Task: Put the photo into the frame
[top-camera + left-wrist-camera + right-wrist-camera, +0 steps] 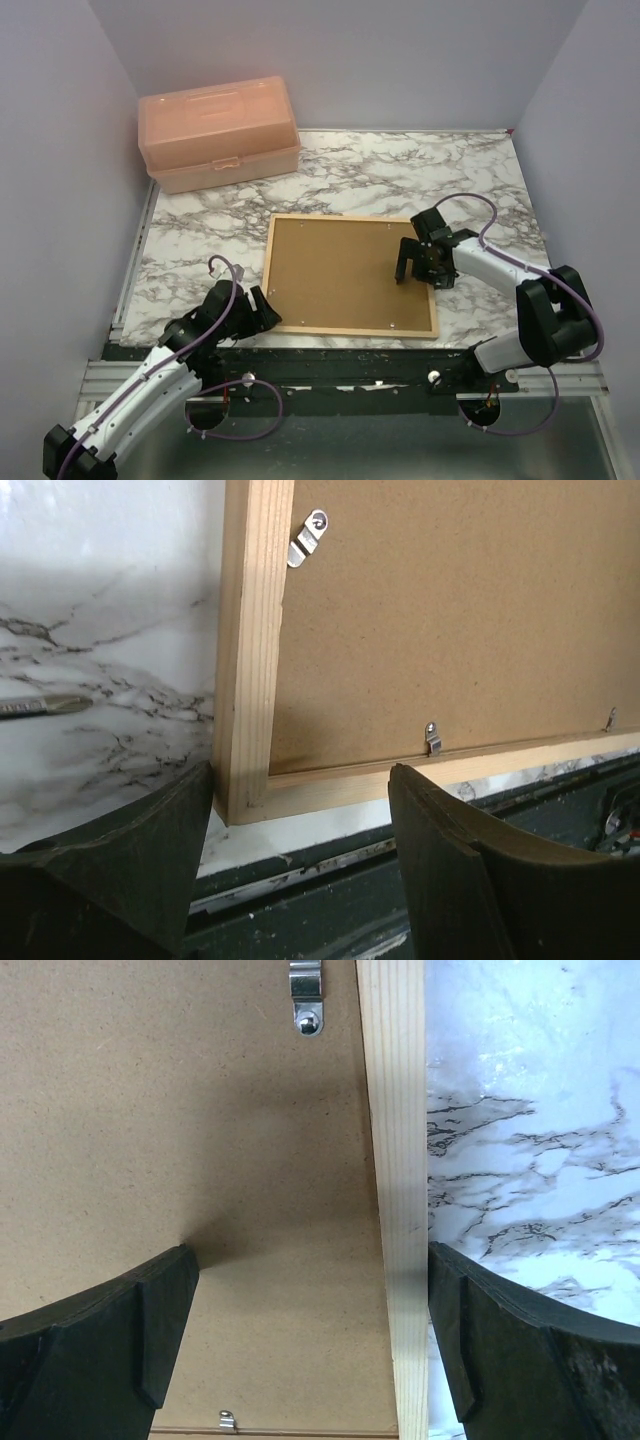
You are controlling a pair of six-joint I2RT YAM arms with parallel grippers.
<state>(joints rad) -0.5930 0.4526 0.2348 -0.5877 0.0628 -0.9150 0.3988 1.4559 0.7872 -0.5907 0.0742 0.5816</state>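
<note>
The frame (350, 329) of light wood lies flat on the marble table, back side up, with the brown backing board (345, 270) set in it under small metal clips (308, 537). The photo is hidden. My left gripper (262, 310) stands open at the frame's near left corner (245, 680), and that corner shows just beyond the gap between its fingers (300, 780). My right gripper (418, 272) is open over the frame's right bar (395, 1160). One of its fingers is above the board (180, 1110) and the other is outside the bar, with the gap (312, 1260) between them.
A peach plastic toolbox (220, 133) stands at the back left of the table. A dark rail (350, 365) runs along the near edge, just below the frame. Grey walls close in on both sides and at the back.
</note>
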